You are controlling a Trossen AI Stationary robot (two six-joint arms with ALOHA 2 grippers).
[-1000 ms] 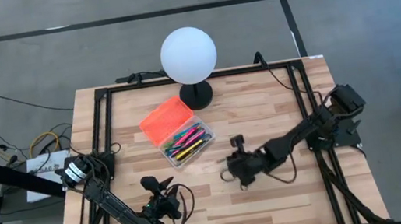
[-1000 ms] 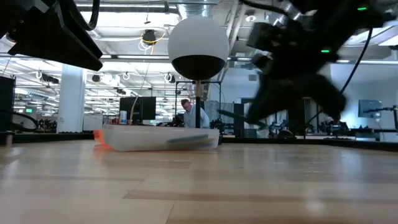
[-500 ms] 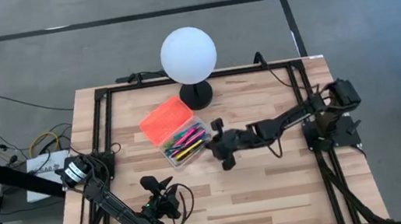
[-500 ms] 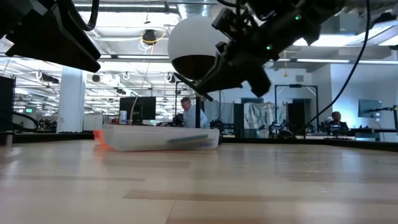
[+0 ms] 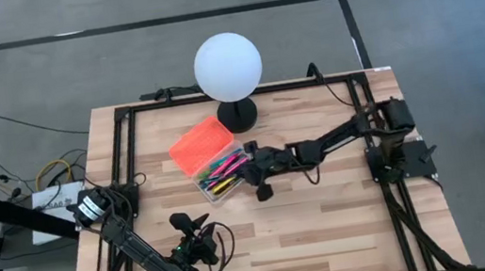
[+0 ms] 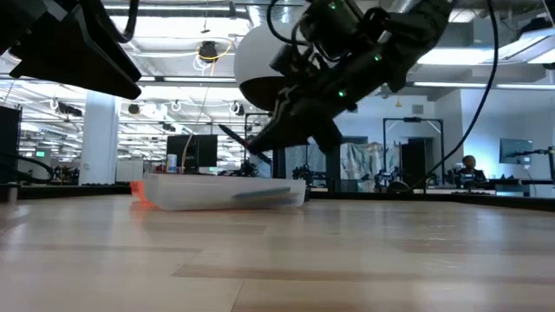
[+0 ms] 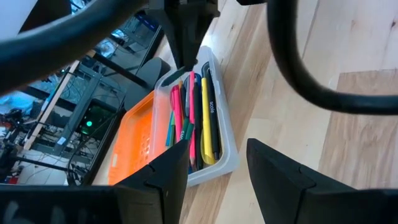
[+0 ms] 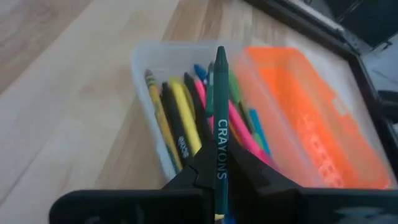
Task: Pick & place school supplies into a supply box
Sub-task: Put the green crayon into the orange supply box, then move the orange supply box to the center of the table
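The supply box (image 5: 227, 178) is a clear tray lying open in the table's middle, with its orange lid (image 5: 200, 144) folded out on the far left side. Several pens, markers and crayons (image 8: 186, 118) in pink, yellow, black and green lie inside it. My right gripper (image 5: 250, 166) hangs over the box's right end, shut on a dark green crayon (image 8: 220, 106) marked CRAYONS. The low view shows this gripper (image 6: 264, 139) above the box (image 6: 224, 192). My left gripper (image 7: 214, 180) waits open near the table's front left (image 5: 189, 225). My right gripper pinches the green crayon's rear part (image 8: 220, 163) between its two fingers (image 8: 194, 167). The fingers come slanting down from the table's right, and the crayon lies crosswise to them. Its pointed end (image 8: 221, 53) sticks out ahead over the box, lifted clear of it.
A white globe lamp (image 5: 228, 65) on a black foot (image 5: 238, 115) stands just beyond the box. Black frame rails (image 5: 127, 161) run along the table's edges. Bare wood lies in front of the box and to its right.
My right gripper has swung from the table's middle right toward the left and far side, turning as it went. It has carried the green crayon to a spot over the box's right end and has stayed shut on it.
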